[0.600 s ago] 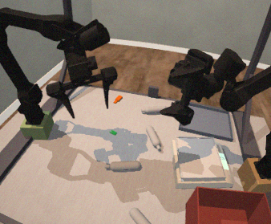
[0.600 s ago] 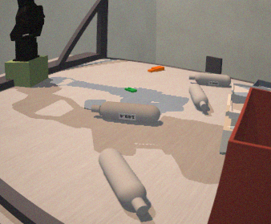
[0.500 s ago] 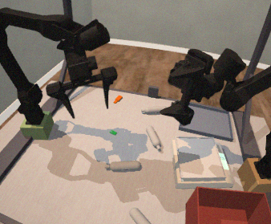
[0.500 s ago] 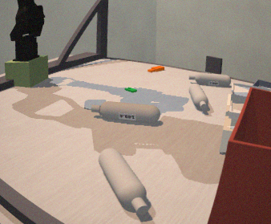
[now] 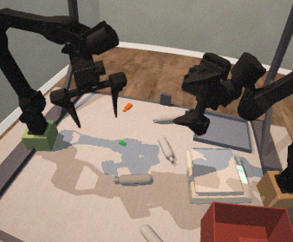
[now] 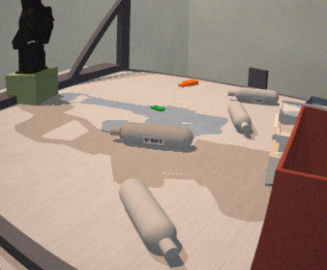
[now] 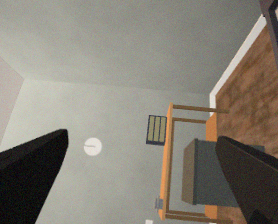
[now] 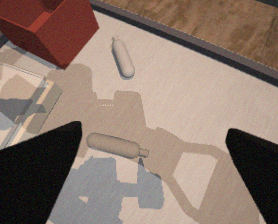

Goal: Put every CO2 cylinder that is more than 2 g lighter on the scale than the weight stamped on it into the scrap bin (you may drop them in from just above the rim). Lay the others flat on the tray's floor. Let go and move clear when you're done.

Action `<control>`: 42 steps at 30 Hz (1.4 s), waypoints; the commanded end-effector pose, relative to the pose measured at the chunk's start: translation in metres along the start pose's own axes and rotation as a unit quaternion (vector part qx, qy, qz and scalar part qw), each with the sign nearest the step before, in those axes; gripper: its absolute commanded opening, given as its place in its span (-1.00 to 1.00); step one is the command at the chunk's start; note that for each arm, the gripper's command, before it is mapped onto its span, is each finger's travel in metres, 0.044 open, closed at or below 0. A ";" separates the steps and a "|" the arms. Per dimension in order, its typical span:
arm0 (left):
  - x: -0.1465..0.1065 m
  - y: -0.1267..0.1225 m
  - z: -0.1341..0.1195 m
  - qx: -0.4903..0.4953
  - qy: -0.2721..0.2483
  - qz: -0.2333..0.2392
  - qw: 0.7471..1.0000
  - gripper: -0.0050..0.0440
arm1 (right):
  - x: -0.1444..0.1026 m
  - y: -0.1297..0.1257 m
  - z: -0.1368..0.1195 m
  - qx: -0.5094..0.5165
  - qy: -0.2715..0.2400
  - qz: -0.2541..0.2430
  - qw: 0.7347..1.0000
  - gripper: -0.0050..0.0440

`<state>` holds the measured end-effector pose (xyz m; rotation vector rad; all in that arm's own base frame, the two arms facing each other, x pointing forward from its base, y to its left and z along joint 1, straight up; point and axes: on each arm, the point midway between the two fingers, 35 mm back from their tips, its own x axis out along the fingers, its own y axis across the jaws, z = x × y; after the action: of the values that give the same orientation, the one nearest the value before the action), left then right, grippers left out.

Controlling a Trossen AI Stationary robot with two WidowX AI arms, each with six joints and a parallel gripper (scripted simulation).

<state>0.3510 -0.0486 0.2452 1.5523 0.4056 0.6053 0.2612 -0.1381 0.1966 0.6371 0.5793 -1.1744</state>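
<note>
Four pale cylinders lie on the table: one [image 5: 160, 120] [image 6: 256, 96] at the back, one [image 5: 166, 147] [image 6: 239, 117] left of the scale [image 5: 215, 167] [image 8: 12, 82], one [image 5: 133, 179] [image 6: 155, 134] [image 8: 114, 145] in the middle with a label, and one [image 5: 151, 232] [image 6: 145, 214] [image 8: 123, 59] at the front. The scale and the grey tray [image 5: 225, 133] bear no cylinder. The red bin [image 5: 206, 226] [image 6: 303, 214] [image 8: 70, 37] stands at the front right. My right gripper [image 5: 97, 121] [image 8: 155, 131] is open, above the table at the back left. My left gripper [image 5: 181, 102] [image 7: 144, 140] is open, near the tray, pointing sideways.
A small orange piece [image 5: 127, 107] [image 6: 189, 83] and a small green piece [image 5: 122, 143] [image 6: 158, 108] lie on the table. A green block [image 5: 40, 136] [image 6: 32, 85] bears the right arm; an orange block [image 5: 273, 192] bears the left arm. Dark frame posts stand at the table's edges.
</note>
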 end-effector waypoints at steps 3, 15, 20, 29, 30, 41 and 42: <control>0.000 0.012 -0.001 -0.022 0.003 0.004 1.000 1.00 | -0.005 0.000 0.002 -0.001 -0.007 0.011 1.000 1.00; -0.010 0.027 0.010 -0.165 0.009 -0.026 0.986 1.00 | -0.042 0.021 -0.003 -0.060 -0.066 0.123 0.988 1.00; -0.011 0.038 0.015 -0.245 0.008 -0.026 0.969 1.00 | -0.050 0.026 -0.004 -0.074 -0.079 0.151 0.983 1.00; -0.013 0.044 0.023 -0.301 0.005 -0.035 0.953 1.00 | -0.059 0.031 -0.005 -0.088 -0.094 0.179 0.975 1.00; -0.013 0.042 0.023 -0.296 0.005 -0.038 0.954 1.00 | -0.060 0.031 -0.005 -0.088 -0.094 0.181 0.975 1.00; -0.017 0.017 0.026 -0.201 0.006 -0.076 0.977 1.00 | -0.061 0.032 -0.005 -0.092 -0.097 0.185 0.973 1.00; -0.017 0.014 0.025 -0.191 0.006 -0.079 0.978 1.00 | -0.061 0.032 -0.005 -0.092 -0.097 0.186 0.973 1.00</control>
<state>0.3525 -0.0799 0.2522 1.1264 0.3677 0.5496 0.2755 -0.0875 0.2391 0.4451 0.3852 -0.8140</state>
